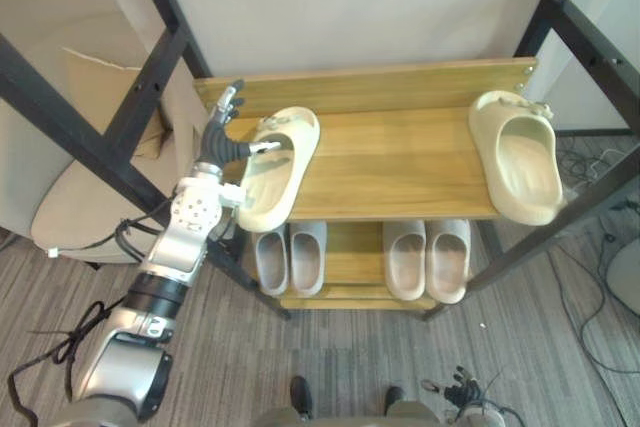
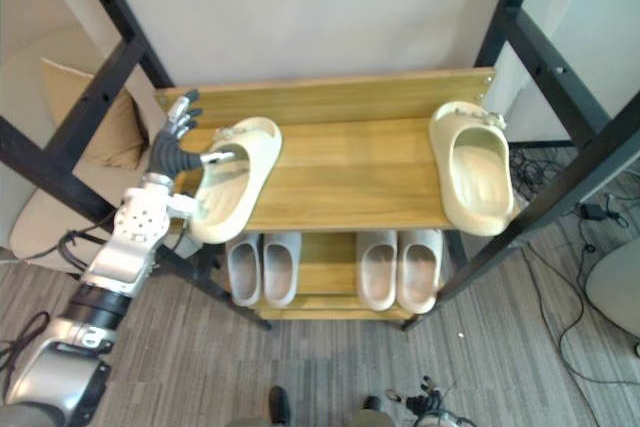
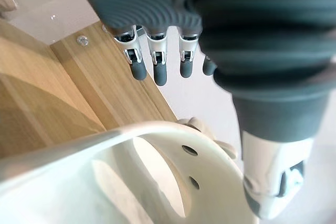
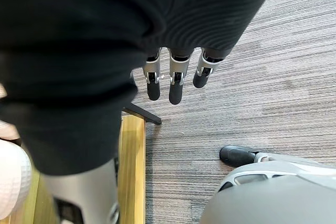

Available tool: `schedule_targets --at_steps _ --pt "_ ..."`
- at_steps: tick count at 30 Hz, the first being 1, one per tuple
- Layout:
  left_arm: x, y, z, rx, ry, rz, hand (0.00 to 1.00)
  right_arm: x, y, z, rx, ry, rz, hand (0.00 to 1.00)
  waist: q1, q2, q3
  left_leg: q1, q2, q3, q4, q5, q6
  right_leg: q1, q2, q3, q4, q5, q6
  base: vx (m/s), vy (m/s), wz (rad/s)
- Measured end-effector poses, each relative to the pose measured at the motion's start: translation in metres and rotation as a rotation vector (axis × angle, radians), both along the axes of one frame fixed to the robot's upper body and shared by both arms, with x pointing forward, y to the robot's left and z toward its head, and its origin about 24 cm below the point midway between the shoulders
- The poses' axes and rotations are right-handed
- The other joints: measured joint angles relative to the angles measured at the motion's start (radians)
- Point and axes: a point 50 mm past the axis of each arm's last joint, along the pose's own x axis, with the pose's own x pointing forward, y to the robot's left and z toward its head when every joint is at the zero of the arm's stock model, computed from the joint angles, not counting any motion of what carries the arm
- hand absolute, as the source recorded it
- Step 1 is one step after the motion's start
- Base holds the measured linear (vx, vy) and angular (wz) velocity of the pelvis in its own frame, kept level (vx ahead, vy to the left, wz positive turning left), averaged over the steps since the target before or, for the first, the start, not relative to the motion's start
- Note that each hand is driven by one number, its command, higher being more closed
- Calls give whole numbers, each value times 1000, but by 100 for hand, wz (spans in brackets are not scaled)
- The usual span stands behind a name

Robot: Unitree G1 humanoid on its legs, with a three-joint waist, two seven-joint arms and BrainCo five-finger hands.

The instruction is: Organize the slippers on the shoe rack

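Observation:
Two cream slippers lie on the wooden shoe rack's top shelf [image 1: 390,162]. The left slipper [image 1: 280,172] sits at an angle near the shelf's left end, its heel sticking out over the front edge. My left hand [image 1: 222,137] is at its outer side with the fingers straight and pointing toward the back board, while the thumb [image 3: 273,182] reaches over the slipper's foot opening. The right slipper [image 1: 520,157] lies near the right end, also overhanging the front. My right hand [image 4: 176,80] hangs low above the carpet with straight fingers, holding nothing.
Two pairs of pale grey slippers [image 1: 290,257] [image 1: 428,257] stand side by side on the lower shelf. Black metal frame beams [image 1: 90,137] [image 1: 590,197] cross diagonally on both sides of the rack. A beige cushioned seat [image 1: 80,197] is at the left.

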Motion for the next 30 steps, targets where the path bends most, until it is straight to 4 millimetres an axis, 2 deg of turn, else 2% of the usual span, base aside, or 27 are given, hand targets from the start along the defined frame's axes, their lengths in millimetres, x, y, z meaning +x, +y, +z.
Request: schedule_targets --at_steps 6,16,17,26,30 --pt "9 2 6 19 1 22 0 0 0 0 0 -2 -3 0 -2 0 0 -9 1 17 0 0 0 -18 0 16 0 7 0 -1 2 -9" --pt "11 1 9 100 -19 45 0 0 -2 0 5 -8 -38 0 -6 2 -1 -15 1 33 0 0 0 -34 -1 33 -2 18 1 -4 7 -4" --pt "11 1 9 105 -20 46 100 0 -2 0 5 -9 -38 0 -7 2 -1 -15 1 33 0 0 0 -34 -1 33 -2 18 1 0 0 0" --pt "15 -3 11 203 -38 70 100 2 -2 1 3 -15 -41 0 -11 4 -2 -10 0 33 0 0 0 -29 -2 32 -2 20 1 0 0 0" --pt "16 0 10 195 -42 103 100 5 -1 2 6 -25 -45 0 -28 5 -2 -10 0 34 0 0 0 -29 -1 34 -4 20 1 0 1 -1"
